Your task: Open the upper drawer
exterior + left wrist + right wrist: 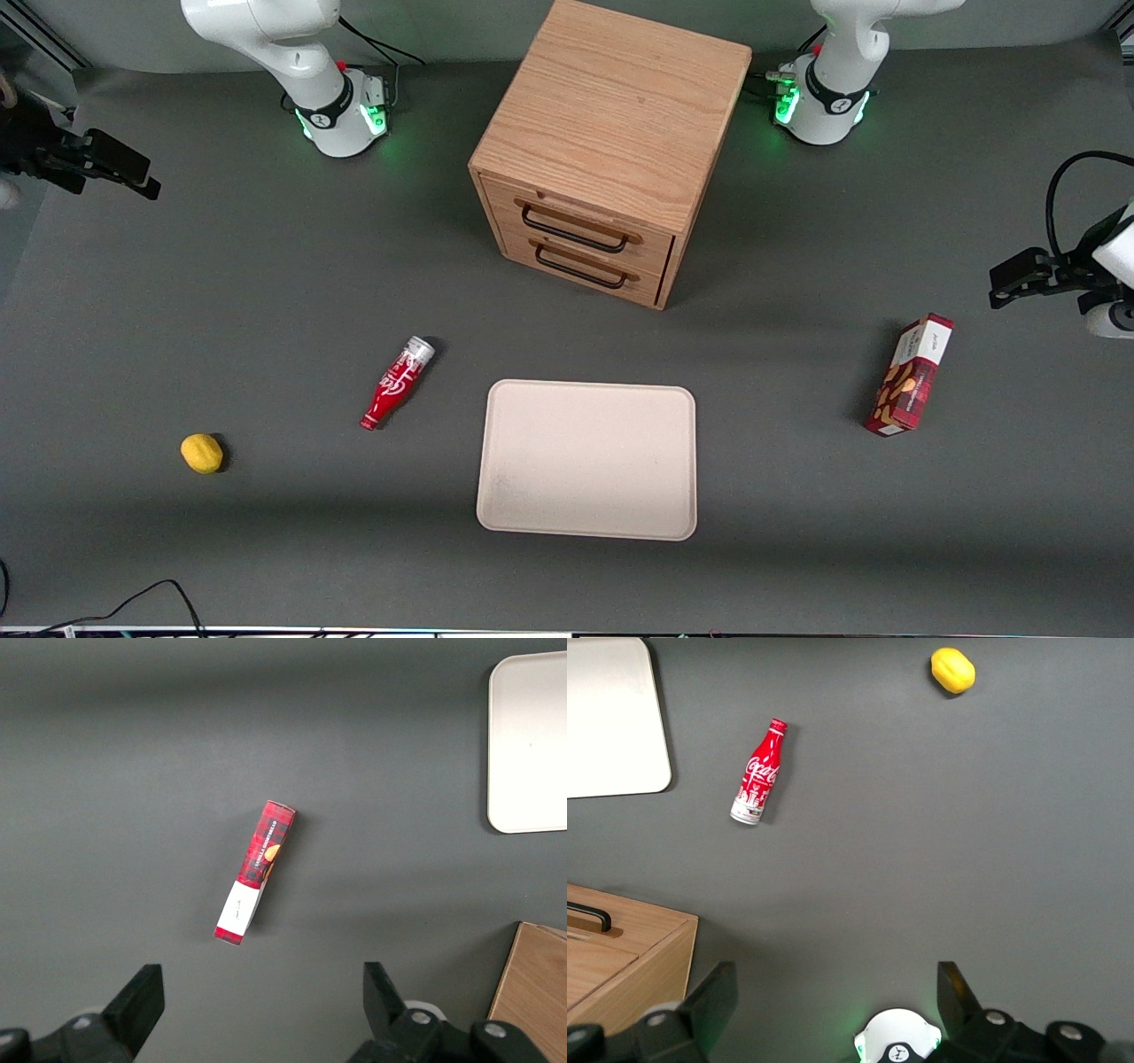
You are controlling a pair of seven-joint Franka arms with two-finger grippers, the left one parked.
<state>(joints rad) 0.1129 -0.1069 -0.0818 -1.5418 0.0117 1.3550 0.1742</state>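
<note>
Tray (586,459) nearest, bare. Farther back, cabinet (607,146); upper drawer (574,225) sits shut above its twin. Our claw (120,168) hangs spread wide, empty, at the working arm's end of the desk (266,292), well apart from the handle (571,232), poised for approach.

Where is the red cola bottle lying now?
In the front view the red cola bottle lies on the table between the lemon and the beige tray, nearer the camera than the cabinet.

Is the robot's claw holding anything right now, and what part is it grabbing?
Nothing is held. The gripper is open and hangs in the air at the working arm's end of the table, well away from the upper drawer, whose handle is untouched.
</note>
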